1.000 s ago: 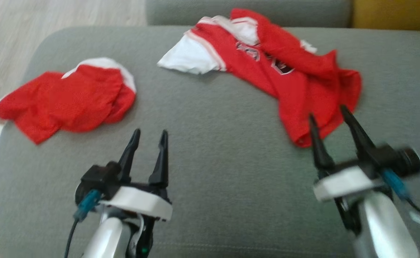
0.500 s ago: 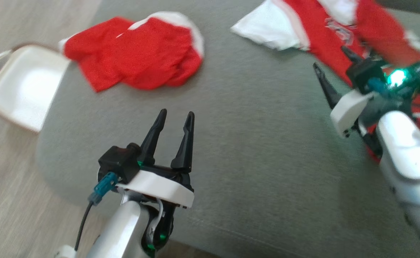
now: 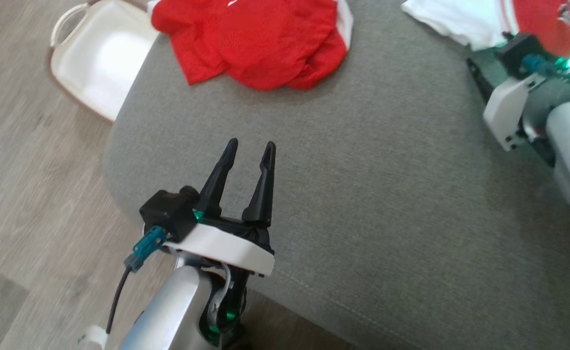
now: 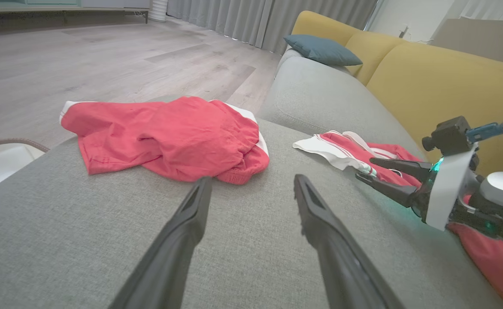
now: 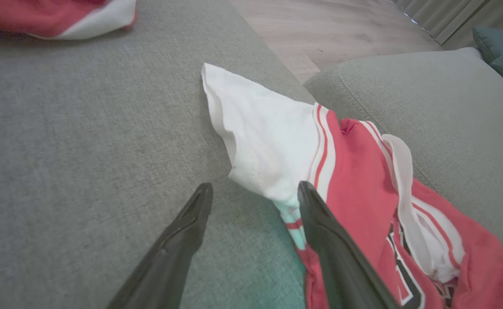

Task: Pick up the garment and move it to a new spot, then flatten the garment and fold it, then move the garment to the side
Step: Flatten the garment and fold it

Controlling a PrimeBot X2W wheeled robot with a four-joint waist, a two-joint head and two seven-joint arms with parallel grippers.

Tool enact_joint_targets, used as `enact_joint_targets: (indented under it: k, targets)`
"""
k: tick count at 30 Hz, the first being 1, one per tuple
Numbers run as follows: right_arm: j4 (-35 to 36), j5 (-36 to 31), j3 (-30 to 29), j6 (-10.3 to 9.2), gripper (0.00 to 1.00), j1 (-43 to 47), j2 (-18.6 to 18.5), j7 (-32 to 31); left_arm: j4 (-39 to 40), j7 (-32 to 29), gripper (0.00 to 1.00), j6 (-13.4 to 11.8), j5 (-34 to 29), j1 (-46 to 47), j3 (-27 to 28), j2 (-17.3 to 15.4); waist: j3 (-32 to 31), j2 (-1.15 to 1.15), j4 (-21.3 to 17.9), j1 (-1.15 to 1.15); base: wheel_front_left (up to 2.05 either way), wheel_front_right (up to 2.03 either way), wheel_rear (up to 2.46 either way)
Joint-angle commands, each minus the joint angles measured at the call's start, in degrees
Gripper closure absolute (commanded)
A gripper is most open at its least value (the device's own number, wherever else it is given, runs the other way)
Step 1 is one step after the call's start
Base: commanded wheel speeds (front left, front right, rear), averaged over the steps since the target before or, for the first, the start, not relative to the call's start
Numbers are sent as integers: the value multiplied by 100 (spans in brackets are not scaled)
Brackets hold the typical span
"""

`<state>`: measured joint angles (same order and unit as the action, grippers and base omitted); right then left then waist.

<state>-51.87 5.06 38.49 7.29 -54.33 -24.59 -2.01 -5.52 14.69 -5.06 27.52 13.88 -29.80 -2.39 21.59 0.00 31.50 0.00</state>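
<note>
**Both grippers open, jersey not yet gripped**

I see the grey cushion [image 3: 387, 194] spread under everything. The red-and-white jersey [image 5: 354, 171] lies crumpled at its far right, white sleeve pointing inward. Red shorts [image 3: 265, 43] sit bunched at the far left edge, near a white tub [image 3: 95, 58] on the floor. My right gripper [image 5: 253, 188] hovers at the sleeve, fingers parted, holding nothing. My left gripper [image 3: 251, 144] hangs over bare cushion, fingers apart and empty.
</note>
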Motion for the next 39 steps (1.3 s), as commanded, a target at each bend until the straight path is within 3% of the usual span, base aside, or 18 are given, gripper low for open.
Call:
enact_joint_targets:
  k: [1, 8, 9, 10, 18, 25, 34, 39]
  targets:
    - [102, 39, 54, 20, 0, -136, -18, 63, 213, 30, 0, -17, 32, 160, 137, -49, 102, 0, 103, 0, 0, 0, 0]
    - [-594, 122, 196, 20, 0, -579, 71, 194, 286, 30, 0, -104, 113, 181, 127, -49, 281, 0, 204, 0, 0, 0, 0]
    - [-680, 157, 192, 20, 67, -619, 101, 227, 295, 30, 0, -112, 118, 180, 134, -49, 295, 0, 207, 0, 0, 0, 0]
    - [-750, 190, 199, 20, 100, -648, 136, 281, 301, 30, 0, -117, 122, 179, 141, -49, 304, 0, 209, 0, 0, 0, 0]
    - [-881, 724, 561, 20, 100, -468, 550, 894, 210, 30, 0, -113, 76, 211, 184, -49, 118, 0, 55, 0, 0, 0, 0]
    - [-293, 1674, 1540, 20, 100, 115, 786, 1150, 84, 30, 0, -59, -131, 148, 344, -49, -316, 0, -380, 0, 0, 0, 0]
    - [1399, 3224, 3189, 20, 100, 729, 253, 980, -119, 30, 0, 93, -477, -107, 592, -49, -1029, 0, -1020, 0, 0, 0, 0]
    - [1905, 3563, 3383, 20, 100, 974, 32, 822, -184, 30, 0, 145, -562, -258, 674, -49, -1292, 0, -1176, 0, 0, 0, 0]
